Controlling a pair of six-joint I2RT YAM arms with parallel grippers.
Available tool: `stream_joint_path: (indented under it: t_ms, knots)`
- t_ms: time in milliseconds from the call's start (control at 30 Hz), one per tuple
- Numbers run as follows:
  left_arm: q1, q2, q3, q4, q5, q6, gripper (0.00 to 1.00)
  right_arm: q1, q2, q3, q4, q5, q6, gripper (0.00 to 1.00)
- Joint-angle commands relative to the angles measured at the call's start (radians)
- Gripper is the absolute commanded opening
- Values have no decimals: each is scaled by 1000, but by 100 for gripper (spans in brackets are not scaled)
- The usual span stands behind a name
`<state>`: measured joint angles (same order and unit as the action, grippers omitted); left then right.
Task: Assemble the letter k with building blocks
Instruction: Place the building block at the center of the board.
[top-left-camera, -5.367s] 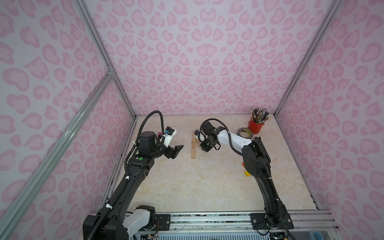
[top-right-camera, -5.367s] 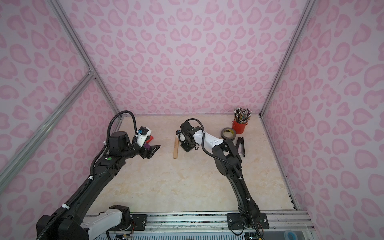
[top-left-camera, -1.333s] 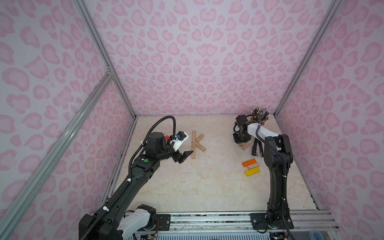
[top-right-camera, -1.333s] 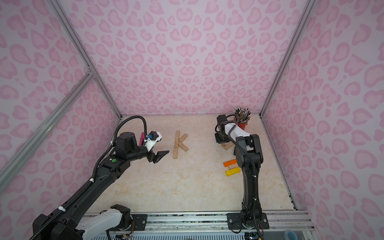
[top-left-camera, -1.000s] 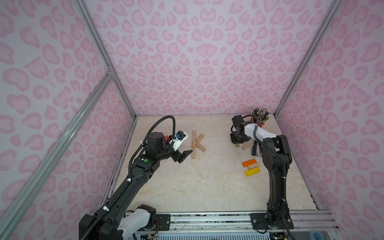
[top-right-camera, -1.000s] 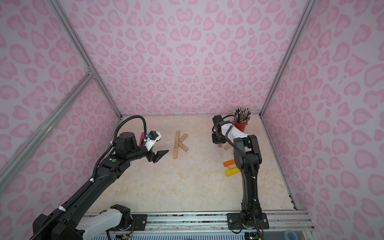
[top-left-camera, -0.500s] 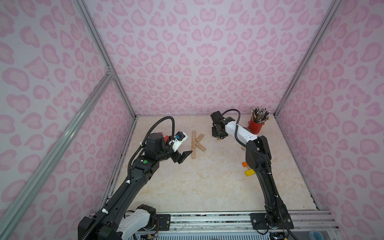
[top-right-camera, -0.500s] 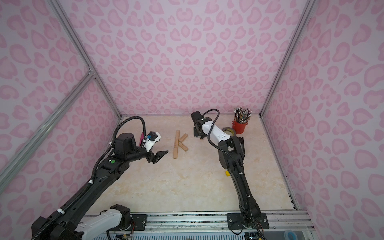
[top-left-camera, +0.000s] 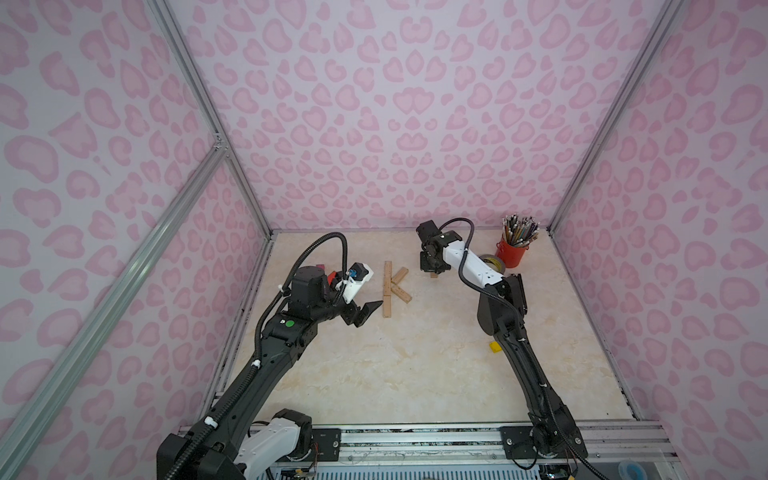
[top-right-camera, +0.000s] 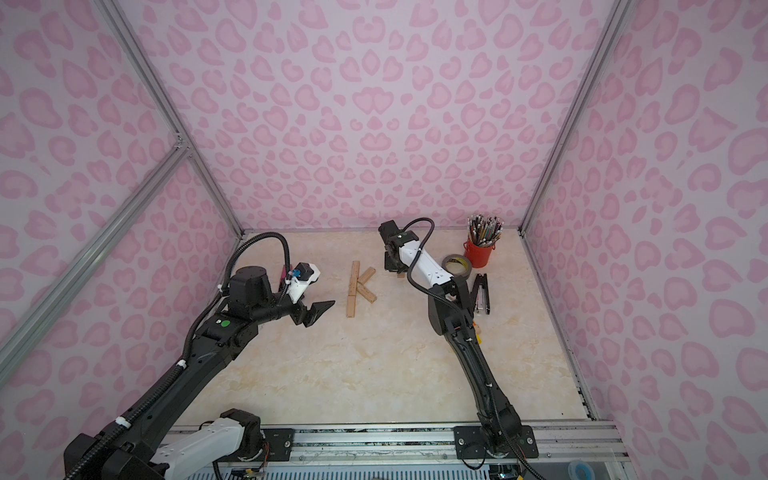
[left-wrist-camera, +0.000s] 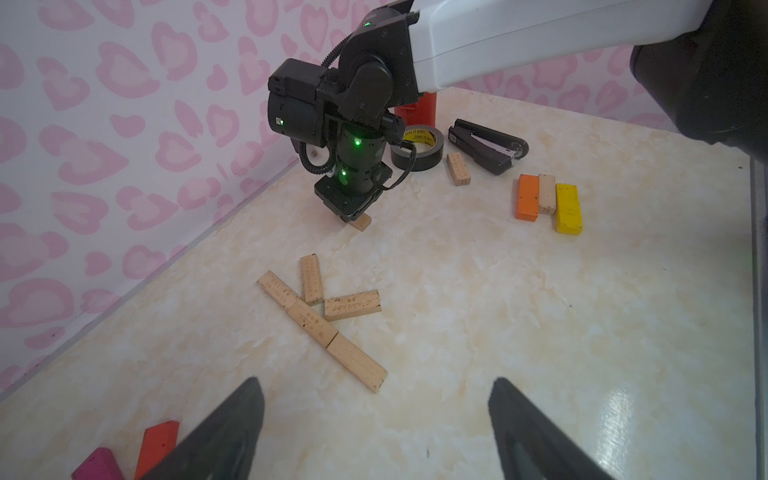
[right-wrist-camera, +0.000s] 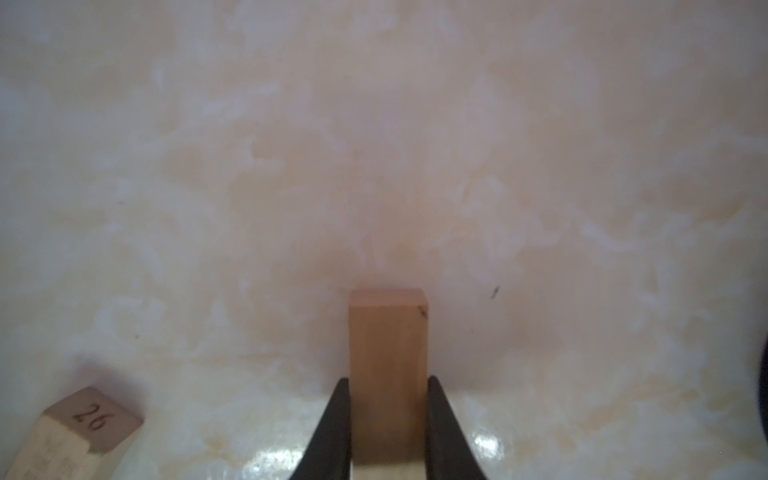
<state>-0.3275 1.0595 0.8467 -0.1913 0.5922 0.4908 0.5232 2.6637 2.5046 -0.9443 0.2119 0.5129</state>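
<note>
**K Takes Shape as Another Block Arrives**

My left hand (top-left-camera: 368, 313) hung spread and empty just beside the foot of the letter, apparently kept clear so as not to nudge it. On the tabletop (top-left-camera: 415, 365) the wooden K (top-left-camera: 392, 286) lay flat, with three blocks in line as the spine and two slanting off it. Further right, my right hand (right-wrist-camera: 386, 382) pinched a plain wood block (right-wrist-camera: 388, 332) by its long sides, low over the tabletop, probably to set it down apart from the letter. Whether it touched down I could not tell.

K blocks (top-left-camera: 387, 288) mid-table; right tool (right-wrist-camera: 387, 399) w/ block (right-wrist-camera: 387, 332) to their right; tape roll (top-right-camera: 456, 266), stapler (top-right-camera: 482, 293), cup (top-right-camera: 479, 253) beyond.
</note>
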Motion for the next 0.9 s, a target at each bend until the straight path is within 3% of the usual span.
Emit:
stream_joint_path:
  t_ms: [0,167,533,733,867]
  knots:
    - [2,0,-1,13,6,-1,87,0,20,-1,-35,-16,16,24]
    - [2,2,1,12,8,-3,87,-2,22,0,-37,-31,27,34]
    - [4,-3,0,13,8,-4,87,-2,-44,-3,-39,-56,27,43]
    - [3,-6,-1,16,11,-6,87,-2,-205,-99,-37,-37,4,52]
    - [3,-5,-1,18,29,-6,87,-11,-359,-257,-21,6,-21,56]
